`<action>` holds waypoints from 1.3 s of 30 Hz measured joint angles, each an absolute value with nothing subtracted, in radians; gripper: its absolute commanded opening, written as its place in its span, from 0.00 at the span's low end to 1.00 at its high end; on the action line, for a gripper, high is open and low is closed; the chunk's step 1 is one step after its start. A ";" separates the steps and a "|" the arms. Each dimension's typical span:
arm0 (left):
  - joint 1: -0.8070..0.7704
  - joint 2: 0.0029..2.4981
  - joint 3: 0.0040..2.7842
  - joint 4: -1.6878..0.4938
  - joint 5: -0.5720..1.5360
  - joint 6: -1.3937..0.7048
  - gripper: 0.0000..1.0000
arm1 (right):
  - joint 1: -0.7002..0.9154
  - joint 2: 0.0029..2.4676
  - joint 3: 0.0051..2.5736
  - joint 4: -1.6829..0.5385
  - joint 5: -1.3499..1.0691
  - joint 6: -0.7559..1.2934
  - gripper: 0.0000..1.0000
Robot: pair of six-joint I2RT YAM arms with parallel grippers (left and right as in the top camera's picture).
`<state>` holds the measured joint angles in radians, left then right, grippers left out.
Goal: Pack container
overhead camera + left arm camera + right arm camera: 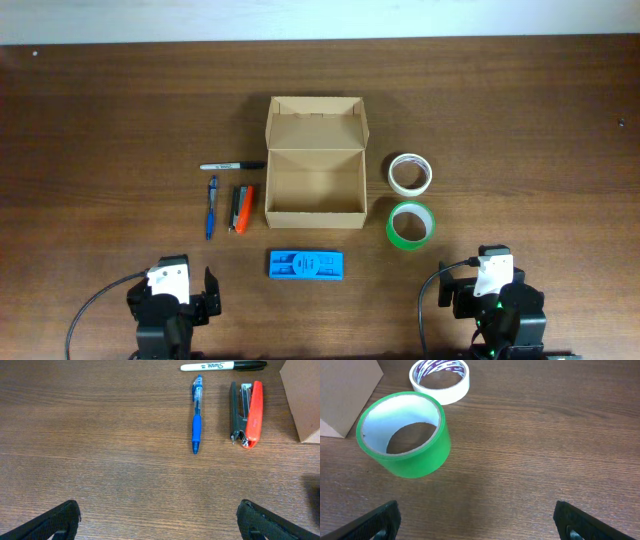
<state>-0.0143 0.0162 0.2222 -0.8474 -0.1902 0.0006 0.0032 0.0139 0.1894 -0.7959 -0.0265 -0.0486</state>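
Observation:
The tan cardboard container (314, 180) stands open in the middle of the table, its lid flap up at the back; its corner shows in the left wrist view (305, 400) and the right wrist view (345, 395). To its left lie a marker (232, 165), a blue pen (212, 207) and an orange and black stapler (242, 208). To its right are a white tape roll (410, 173) and a green tape roll (412, 225). A flat blue case (306, 265) lies in front. My left gripper (159, 520) and right gripper (477, 520) are open and empty near the front edge.
The marker (222, 366), pen (196, 415) and stapler (246, 412) lie ahead of the left gripper. The green roll (405, 435) and white roll (440, 380) lie ahead and left of the right gripper. The wooden table (100, 150) carries everything.

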 measured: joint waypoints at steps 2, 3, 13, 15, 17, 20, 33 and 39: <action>-0.014 0.016 0.222 -0.847 -0.190 0.001 1.00 | 0.003 0.014 0.189 -0.796 -0.027 -0.048 0.99; -0.014 0.017 0.222 -0.847 -0.190 0.001 1.00 | 0.003 0.014 0.189 -0.796 -0.027 -0.049 0.99; -0.014 0.016 0.222 -0.847 -0.190 0.001 1.00 | 0.003 0.014 0.189 -0.784 -0.027 -0.048 0.99; -0.014 0.016 0.222 -0.848 -0.190 0.001 1.00 | 0.003 0.044 0.209 -0.776 -0.027 -0.048 0.99; -0.014 0.016 0.222 -0.847 -0.190 0.001 1.00 | 0.003 0.133 0.281 -0.774 -0.027 -0.049 0.99; -0.014 0.015 0.220 -0.848 -0.190 0.001 1.00 | 0.003 0.342 0.494 -0.772 -0.027 -0.049 0.99; -0.014 0.014 0.219 -0.848 -0.190 0.001 1.00 | 0.003 1.216 1.263 -0.968 -0.061 -0.016 0.99; -0.014 0.013 0.219 -0.847 -0.190 0.001 1.00 | 0.004 1.489 1.398 -0.983 -0.087 0.054 0.99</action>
<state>-0.0143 0.0128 0.2192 -0.8474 -0.1898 0.0006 0.0036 1.4891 1.3979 -0.9833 -0.0872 0.0540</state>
